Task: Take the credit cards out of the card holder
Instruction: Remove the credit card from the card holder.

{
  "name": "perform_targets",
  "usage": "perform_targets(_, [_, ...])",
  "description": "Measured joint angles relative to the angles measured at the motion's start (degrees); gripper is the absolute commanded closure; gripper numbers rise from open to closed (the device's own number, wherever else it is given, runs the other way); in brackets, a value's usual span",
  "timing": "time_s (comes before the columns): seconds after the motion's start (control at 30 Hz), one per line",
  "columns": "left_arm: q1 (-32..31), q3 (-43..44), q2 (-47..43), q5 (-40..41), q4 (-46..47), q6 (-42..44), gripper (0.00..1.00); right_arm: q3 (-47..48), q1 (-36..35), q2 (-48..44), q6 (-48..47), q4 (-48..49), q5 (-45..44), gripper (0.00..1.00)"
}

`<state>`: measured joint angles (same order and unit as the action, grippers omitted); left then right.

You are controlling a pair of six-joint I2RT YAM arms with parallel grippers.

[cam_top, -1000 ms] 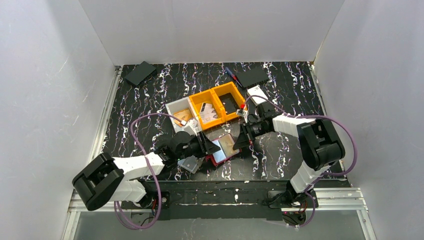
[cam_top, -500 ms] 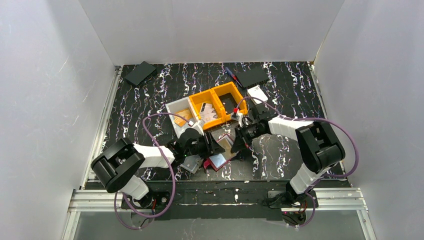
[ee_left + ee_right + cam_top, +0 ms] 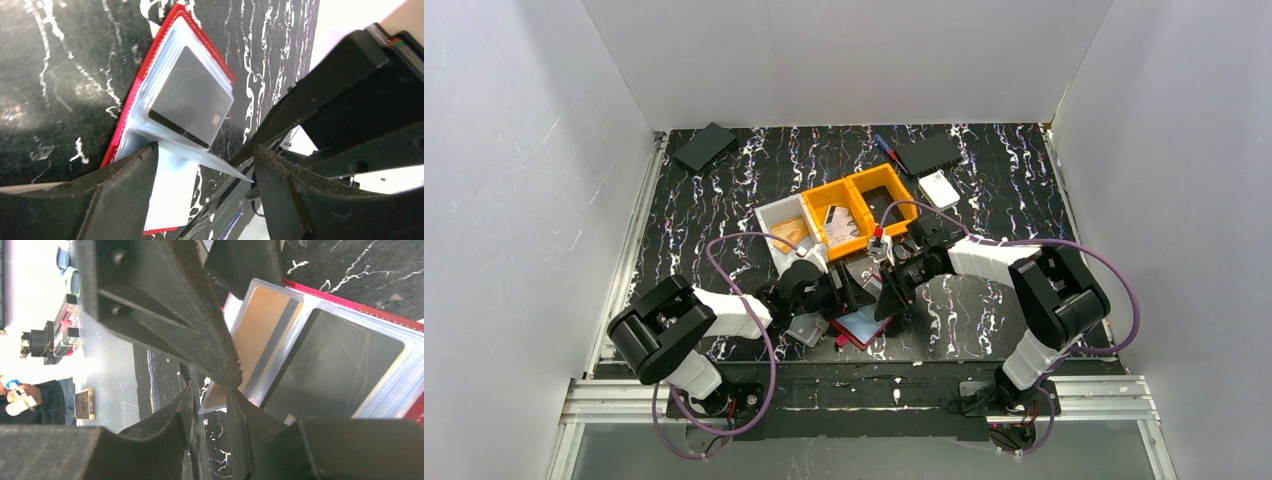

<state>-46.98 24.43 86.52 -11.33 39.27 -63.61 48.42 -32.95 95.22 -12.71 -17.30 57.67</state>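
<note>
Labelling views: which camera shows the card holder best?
Left wrist: card holder lies open between the jaws, red cover, sleeves, dark card visible. Right wrist shows one corner. Top external: small, mostly under arms.

Left arm and right arm: white link shells, bulky rounded black joint housings. One purple cable loops along each. Left gripper fingers matte black, wedge-shaped, edges scuffed pale grey.
</note>
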Motion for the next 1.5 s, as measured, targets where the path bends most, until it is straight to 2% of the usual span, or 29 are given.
perform_targets(0.1, [0.0,-1.2,0.0,0.3,0.4,-1.5,0.43,0.1,-0.3,0.0,-0.7,-0.5,1.4,0.59])
perform_targets(0.23, [0.0,-2.0,0.0,0.7,0.7,-3.5,0.69,0.1,-0.6,0.0,-1.2,-0.8,2.4,0.6])
perform_targets(0.3, [0.0,-2.8,-0.1,0.9,0.7,-4.2,0.77,0.3,-0.6,0.0,-1.4,-1.2,2.5,0.6])
perform_targets(0.37, [0.0,-3.9,-0.7,1.2,0.6,-4.5,0.81,0.7,-0.5,0.0,-2.2,-2.2,2.4,0.59])
perform_targets(0.57, [0.1,-5.3,-2.5,0.9,0.3,-3.7,0.83,2.1,-0.4,-0.2,-6.0,-5.0,1.2,0.59])
perform_targets(0.7, [0.5,-3.6,-0.9,-1.6,-0.3,-1.7,1.0,2.1,0.3,-1.7,-7.6,-6.6,-1.0,0.59])
perform_targets(0.97, [0.7,6.7,5.7,-8.6,-4.6,5.7,1.0,0.8,4.4,-6.6,-7.7,-5.1,-3.4,0.59])
perform_targets(1.27, [0.8,18.7,12.5,-14.0,-12.3,16.8,1.0,-4.2,13.1,-11.8,-1.2,2.9,-3.4,0.59])
perform_targets(1.5, [0.8,21.3,15.3,-14.9,-15.2,19.5,0.83,-5.8,14.5,-12.3,2.1,7.1,-3.6,0.59])
